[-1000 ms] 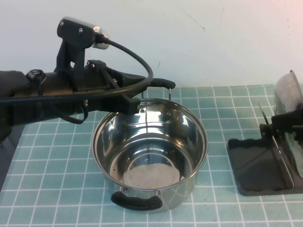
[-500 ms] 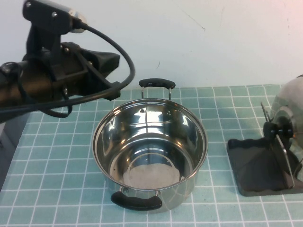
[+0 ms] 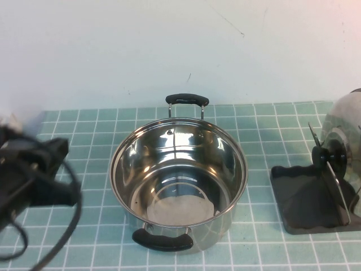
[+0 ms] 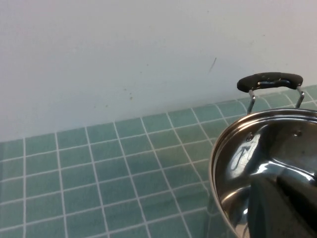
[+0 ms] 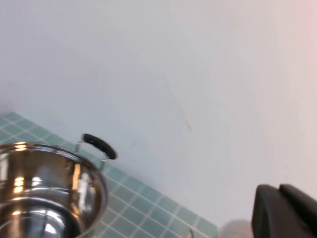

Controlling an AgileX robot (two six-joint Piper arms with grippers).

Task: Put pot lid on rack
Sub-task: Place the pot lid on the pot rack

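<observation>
Pot [image 3: 178, 183]: deep shiny steel, empty, at the middle of the teal tiled bench [image 3: 84, 141]; one black handle at its near rim, the other at its far rim.
Left pincer [image 3: 34, 175]: blurred dark shape with a cable at the near left edge of the bench, left of the pot and apart from it; it is clenched, holding nothing.
Rack [image 3: 307, 197]: dark grey tray at the right edge of the bench, right of the pot, with thin upright wires.
Pot lid [image 3: 344, 144]: stands on edge in the rack against the wires, its black knob pointing left toward the pot, its flat face running near to far.
Right pincer [image 5: 285, 210]: only a dark part shows in the right wrist view; no pincer touches the lid in the high view; it is clenched, holding nothing.
Writing: none readable.
</observation>
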